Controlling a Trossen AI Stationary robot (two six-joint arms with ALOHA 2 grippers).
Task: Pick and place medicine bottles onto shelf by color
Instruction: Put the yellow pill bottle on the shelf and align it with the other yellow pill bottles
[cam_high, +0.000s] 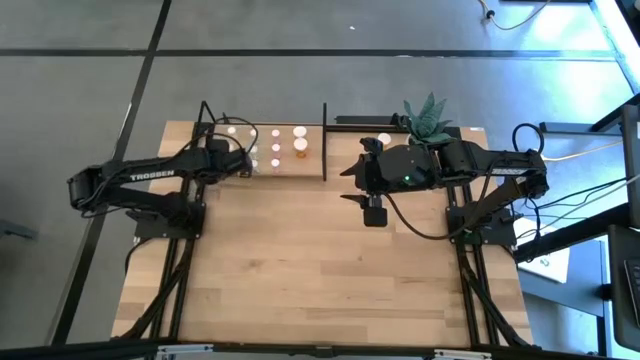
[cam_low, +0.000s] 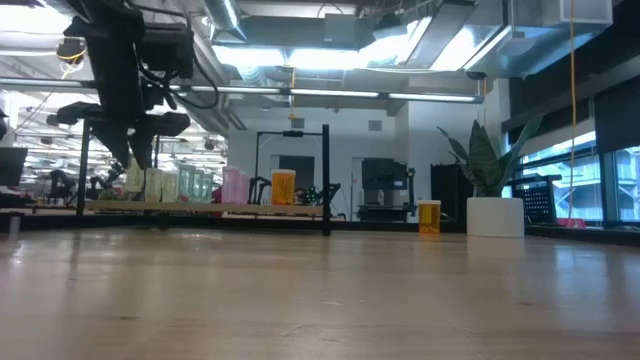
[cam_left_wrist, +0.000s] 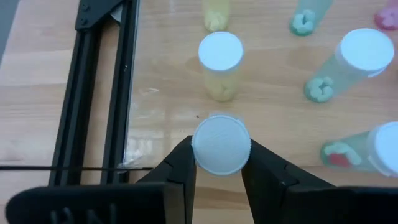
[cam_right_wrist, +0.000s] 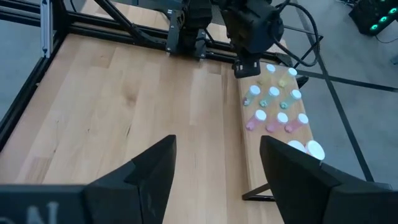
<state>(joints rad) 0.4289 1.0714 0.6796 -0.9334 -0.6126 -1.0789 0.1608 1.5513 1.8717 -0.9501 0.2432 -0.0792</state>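
Observation:
The shelf (cam_high: 312, 165) lies at the table's far left, and medicine bottles with white caps stand on it in rows: pale yellow (cam_left_wrist: 221, 65), green (cam_left_wrist: 348, 62), pink (cam_high: 276, 148) and orange (cam_high: 300, 150). My left gripper (cam_left_wrist: 219, 149) hangs over the shelf's left part (cam_high: 243, 165), shut on one white-capped bottle whose body is hidden under its cap. One orange bottle (cam_low: 429, 216) stands on the table by the plant pot. My right gripper (cam_right_wrist: 217, 168) is open and raised above the table's middle (cam_high: 347, 184), holding nothing. My left gripper pinches the bottle's white cap (cam_left_wrist: 221, 134) by its ribbed rim, one finger (cam_left_wrist: 180, 165) on each side. The fingers slant down from above. The bottle is upright; whether its base stands on the shelf board I cannot tell, since the cap hides it.
A white pot (cam_low: 495, 215) with a spiky green plant (cam_high: 428, 118) stands at the far right of the table. The shelf's black frame (cam_left_wrist: 93, 93) and upright end bar (cam_low: 326, 180) border the bottles. Bare wood fills the table's near half (cam_high: 320, 280).

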